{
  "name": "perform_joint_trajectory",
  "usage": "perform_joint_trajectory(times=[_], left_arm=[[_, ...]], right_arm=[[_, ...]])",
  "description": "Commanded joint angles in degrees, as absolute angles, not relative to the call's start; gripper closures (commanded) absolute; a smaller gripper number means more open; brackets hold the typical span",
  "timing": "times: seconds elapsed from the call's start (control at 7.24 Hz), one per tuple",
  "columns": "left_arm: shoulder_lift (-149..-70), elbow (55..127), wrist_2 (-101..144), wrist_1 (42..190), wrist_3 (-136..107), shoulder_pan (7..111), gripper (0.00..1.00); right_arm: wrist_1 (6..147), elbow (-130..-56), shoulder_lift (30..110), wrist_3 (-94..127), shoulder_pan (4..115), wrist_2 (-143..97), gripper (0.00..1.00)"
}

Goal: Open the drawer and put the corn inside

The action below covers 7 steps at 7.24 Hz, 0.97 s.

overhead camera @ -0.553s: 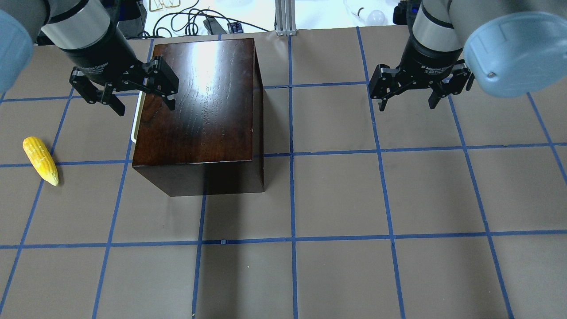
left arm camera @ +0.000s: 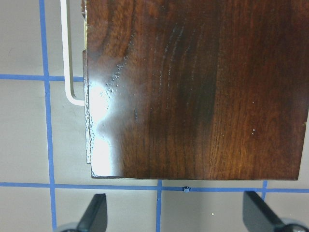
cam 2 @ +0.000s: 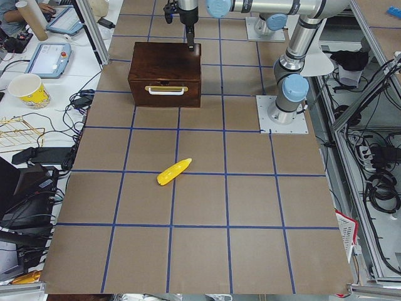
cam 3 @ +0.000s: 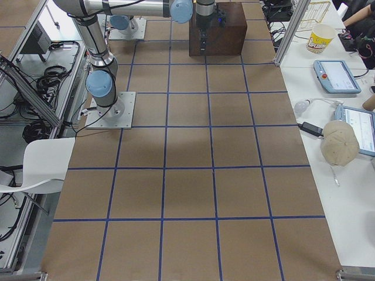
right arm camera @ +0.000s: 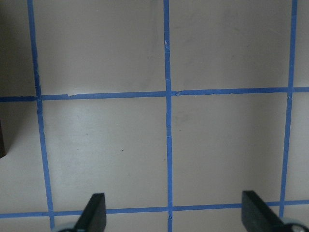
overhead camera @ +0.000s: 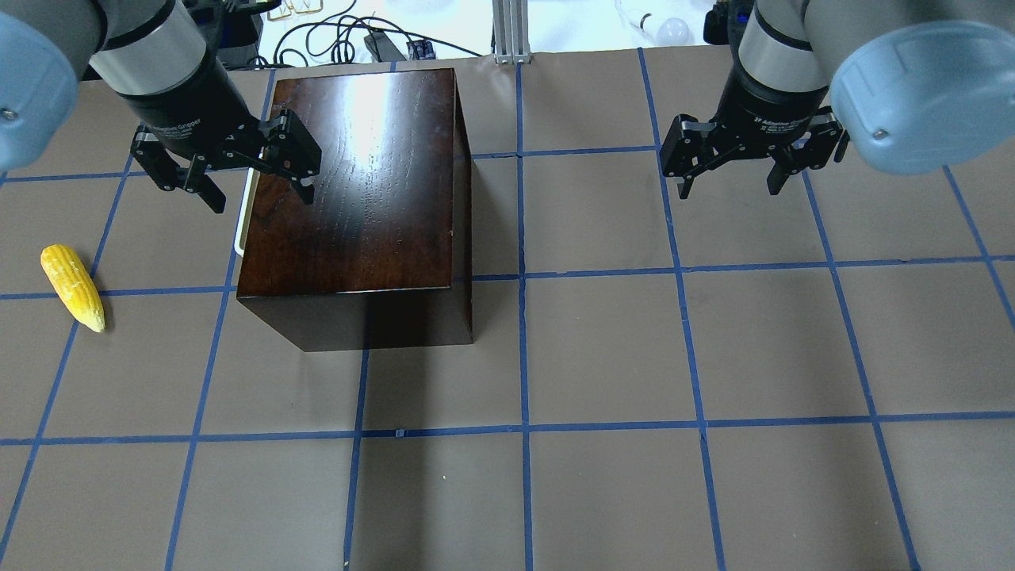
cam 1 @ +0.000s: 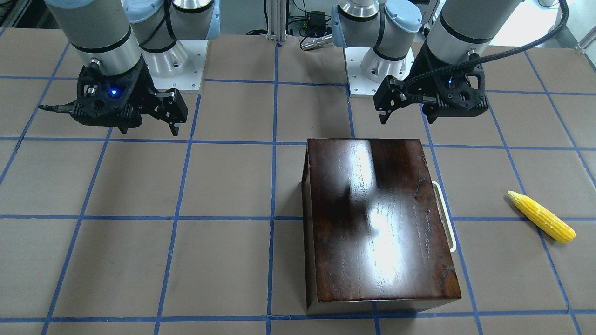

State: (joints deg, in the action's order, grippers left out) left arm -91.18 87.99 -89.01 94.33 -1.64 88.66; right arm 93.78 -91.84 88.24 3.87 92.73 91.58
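The drawer point(cam 2: 138, 93) sat shut in its glossy dark-brown box point(overhead camera: 357, 182), front panel flush, so only its white loop handle point(overhead camera: 244, 214) stood out from the side; that handle lay below the left hand point(overhead camera: 260, 197) and toward its outer finger. The corn point(overhead camera: 73, 287) lay flat on the counter point(overhead camera: 603, 357), well apart from that hand on its outer side, out beyond the handle and touched by nothing.

The left hand hung raised over the lid of the box with its fingers point(left arm camera: 94, 212) spread wide and holding nothing; both fingers stood over the lid, inside the handle-side edge, which reads as a pause short of the loop before coming down for it. The right hand point(overhead camera: 728, 190), also spread wide and holding nothing, hovered over bare counter well off the box's far side, probably parked out of the way while the left arm did the opening.

As for room, the handle stood only slightly proud of the panel, so a finger would have to slip into a narrow gap between loop and wood; the lid's edge overhung just beside it. The drawer would slide out toward the corn's side; a good stretch of counter showed between handle and cob, likely enough for the tray's travel.
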Motion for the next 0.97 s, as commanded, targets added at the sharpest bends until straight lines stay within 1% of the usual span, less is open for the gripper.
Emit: perform_joint_trajectory(times=[0.0, 0.83], left_arm=[[-91.5, 88.2, -89.0, 94.7, -1.7, 88.7, 0.0], [-90.8, 88.3, -89.0, 96.4, -2.4, 86.9, 0.0]], right_arm=[[93.8, -91.8, 88.2, 3.9, 92.7, 91.6, 0.0], [93.8, -91.8, 88.2, 3.9, 92.7, 91.6, 0.0]])
